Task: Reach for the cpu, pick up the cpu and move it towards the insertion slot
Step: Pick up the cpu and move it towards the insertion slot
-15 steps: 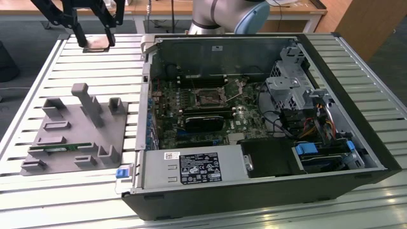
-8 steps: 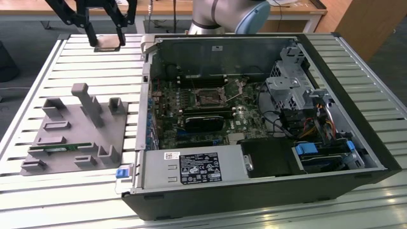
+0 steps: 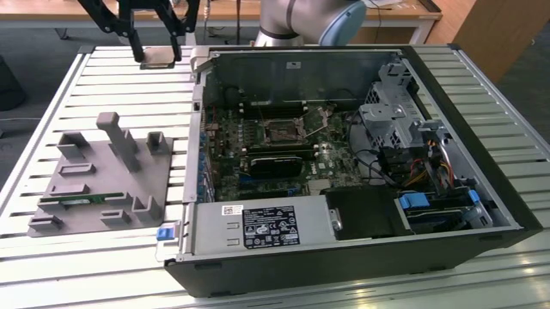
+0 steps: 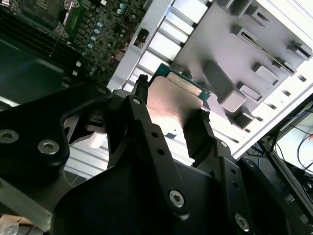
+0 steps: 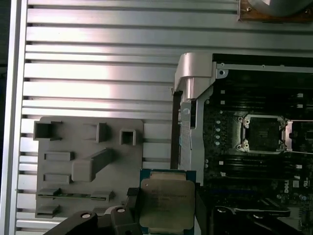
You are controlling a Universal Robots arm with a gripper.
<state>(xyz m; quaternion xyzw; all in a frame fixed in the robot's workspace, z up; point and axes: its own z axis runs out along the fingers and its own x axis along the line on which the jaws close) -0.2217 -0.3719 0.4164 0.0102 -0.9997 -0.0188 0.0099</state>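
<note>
Above the slatted bench [image 3: 103, 71], off the exterior view's left of the open computer case [image 3: 481, 129], the pincer [image 3: 160, 56] holds the cpu [image 3: 160, 58] clear of the surface, its two dark fingers [image 3: 136, 45] closed on opposite edges of the chip. In both wrist views the cpu [image 5: 166, 203] shows as a flat square with a dull silvery lid and a thin green rim, pinched at the sides with the lid facing outward between the fingers [image 4: 142, 122]. It looks light, rigid and smooth, so it should carry easily but could slide or twist in a loose hold; its underside contacts are likely delicate, and the bare edges of the board are the sensible place to take it, as the pincer does now. The slot [image 3: 282, 131] lies well apart, inside the case on the motherboard, a square socket with a dark centre and metal frame, seen also in the first wrist view [image 5: 263, 133]. Between chip and slot stands the case wall. On the bench near the exterior view's left sits a grey block [image 3: 107, 174] with raised posts, a green memory stick [image 3: 82, 201] lying on it. Beyond the bench are wooden desks and a grey floor; the aluminium slats are ridged and bright.
</note>
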